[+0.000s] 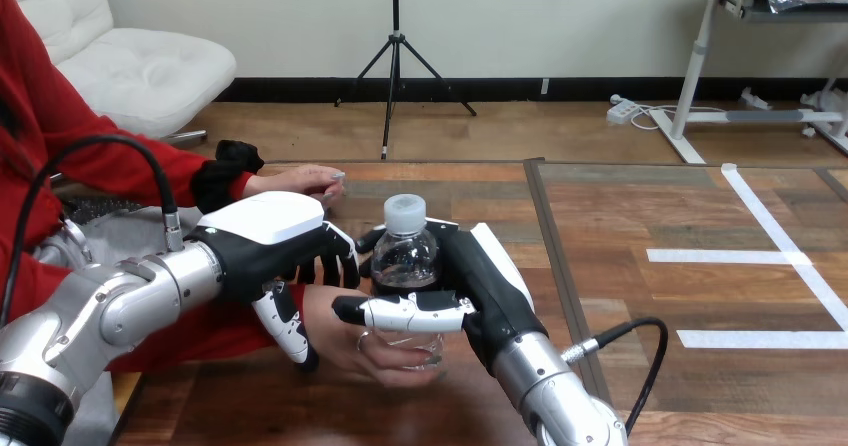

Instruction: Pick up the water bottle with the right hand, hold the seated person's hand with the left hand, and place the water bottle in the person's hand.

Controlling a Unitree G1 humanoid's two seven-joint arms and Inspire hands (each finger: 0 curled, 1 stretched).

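A clear water bottle (404, 256) with a pale cap stands upright at the table's middle. My right hand (490, 281) is shut on it, with the thumb across its front and the fingers round its far side. The person's hand (365, 351) grips the bottle's lower part from the left, its fingers wrapped across the front. My left hand (265, 236) lies over the person's wrist, fingers curled over the top and thumb (285, 326) wrapped down the near side.
The person's other hand (300, 179) rests on the wooden table (620, 216) at the far left. White tape lines (770, 256) mark the table's right half, and a dark seam (555, 266) runs front to back.
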